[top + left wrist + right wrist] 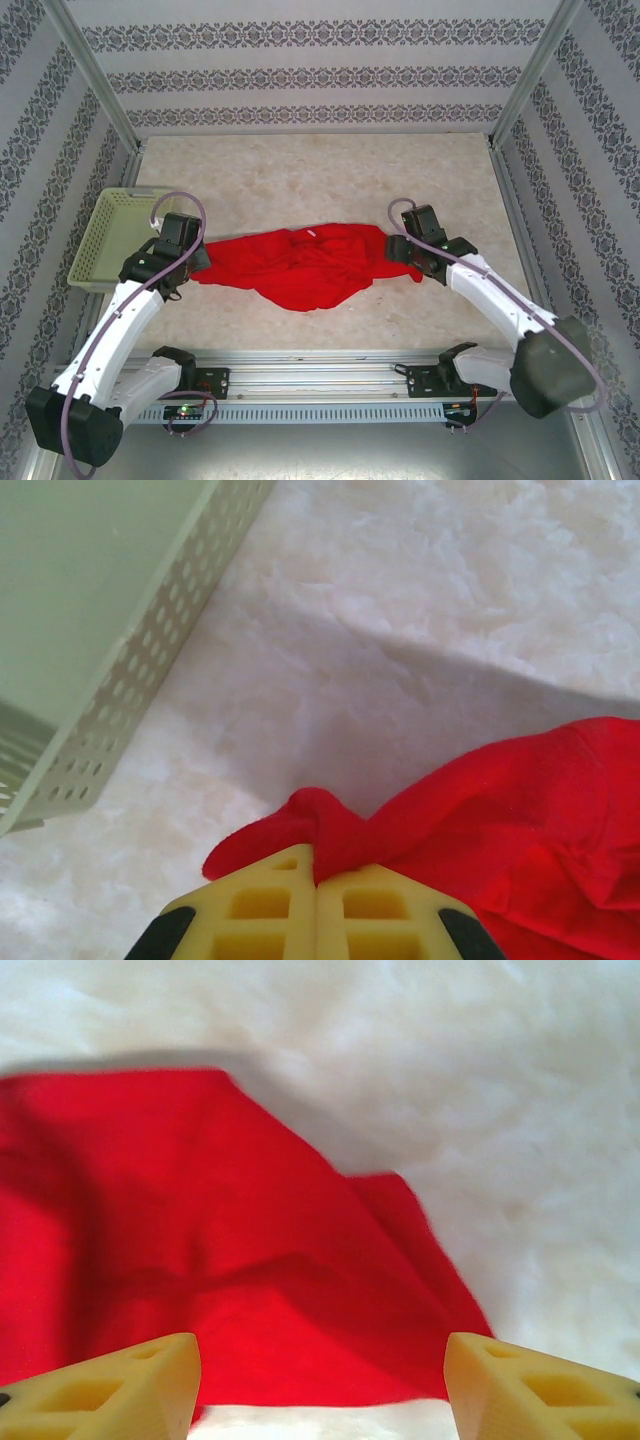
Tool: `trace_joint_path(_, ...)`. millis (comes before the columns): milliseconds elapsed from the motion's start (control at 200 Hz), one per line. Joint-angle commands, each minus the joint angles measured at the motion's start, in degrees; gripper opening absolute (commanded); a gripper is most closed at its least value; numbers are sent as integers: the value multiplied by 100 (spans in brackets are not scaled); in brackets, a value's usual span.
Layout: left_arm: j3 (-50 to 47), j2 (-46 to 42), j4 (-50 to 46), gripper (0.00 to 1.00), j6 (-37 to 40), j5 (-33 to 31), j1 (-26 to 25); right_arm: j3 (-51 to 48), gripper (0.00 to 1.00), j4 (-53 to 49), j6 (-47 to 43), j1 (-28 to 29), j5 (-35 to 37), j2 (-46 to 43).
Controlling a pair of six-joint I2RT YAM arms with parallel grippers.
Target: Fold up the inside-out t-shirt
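Note:
The inside-out t-shirt [300, 265] is bright red and lies crumpled across the middle of the table, stretched between my two arms. My left gripper [318, 875] is shut on its left end, with a red fold [325, 825] pinched between the yellow fingers. At the shirt's right end my right gripper [320, 1380] stands open just above the cloth [250, 1260], its yellow fingers [130, 1385] wide apart with nothing held between them. From above, the left gripper [195, 262] sits at the shirt's left tip and the right gripper [398, 250] at its right edge.
A pale green perforated basket [105, 240] stands at the table's left edge, close to my left arm; its wall [150, 670] shows in the left wrist view. Patterned walls and metal posts enclose the pale table [330, 170].

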Motion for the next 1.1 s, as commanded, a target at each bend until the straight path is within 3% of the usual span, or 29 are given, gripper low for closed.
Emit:
trace_joint_path(0, -50, 1, 325, 0, -60, 171, 96, 52, 66, -144, 230, -96, 200, 434)
trace_joint_path(180, 44, 73, 295, 0, 13, 255, 138, 492, 64, -61, 106, -86, 108, 1243)
trace_joint_path(360, 143, 34, 342, 0, 19, 336, 249, 808, 50, -138, -28, -76, -43, 1813)
trace_joint_path(450, 258, 58, 353, 0, 52, 309, 299, 877, 33, -202, -73, -48, 124, 1846)
trace_joint_path(555, 440, 52, 317, 0, 48, 308, 393, 853, 0, -381, -64, -44, 630, 1489)
trace_joint_path(759, 699, -455, 273, 0, -26, -75, 514, 704, 0, -809, -145, -187, 1397, -227)
trace_joint_path(1099, 350, -1793, -91, 0, -383, -1621, 583, 114, 0, -1514, 313, -895, 1602, -2328)
